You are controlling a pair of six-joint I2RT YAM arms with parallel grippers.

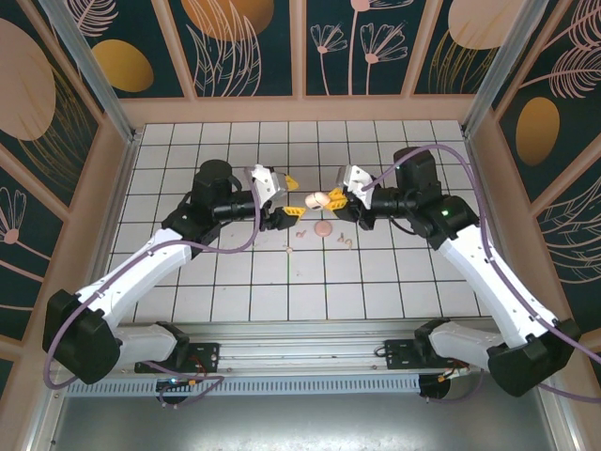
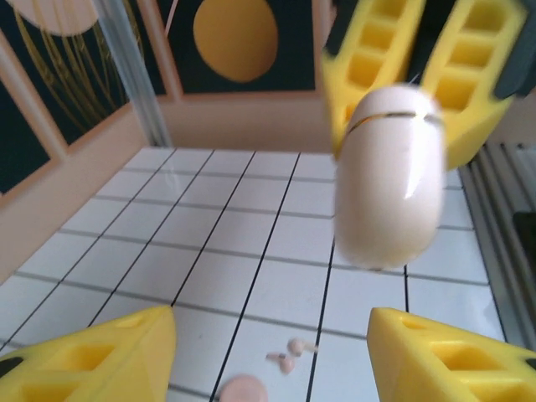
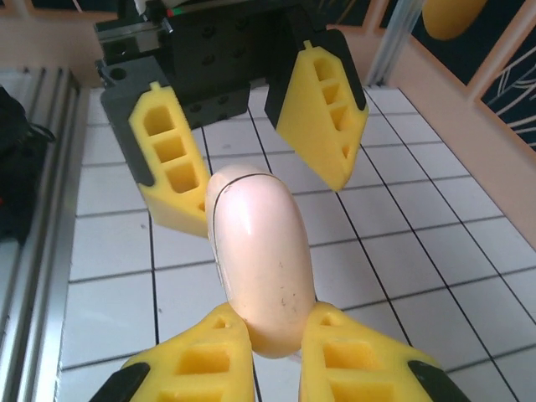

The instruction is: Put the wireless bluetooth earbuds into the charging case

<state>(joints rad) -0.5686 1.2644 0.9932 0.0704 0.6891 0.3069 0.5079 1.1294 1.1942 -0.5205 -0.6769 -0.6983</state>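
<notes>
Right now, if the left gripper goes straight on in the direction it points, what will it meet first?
Most likely the charging case, which the right gripper holds in the air just ahead of the open left gripper. Depth is hard to judge, so the gap is uncertain.

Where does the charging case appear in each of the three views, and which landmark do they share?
Top external: charging case at picture centre.
Left wrist: charging case upper right, held by right gripper.
Right wrist: charging case in the middle, low.
Shared landmark: white tiled table.
</notes>
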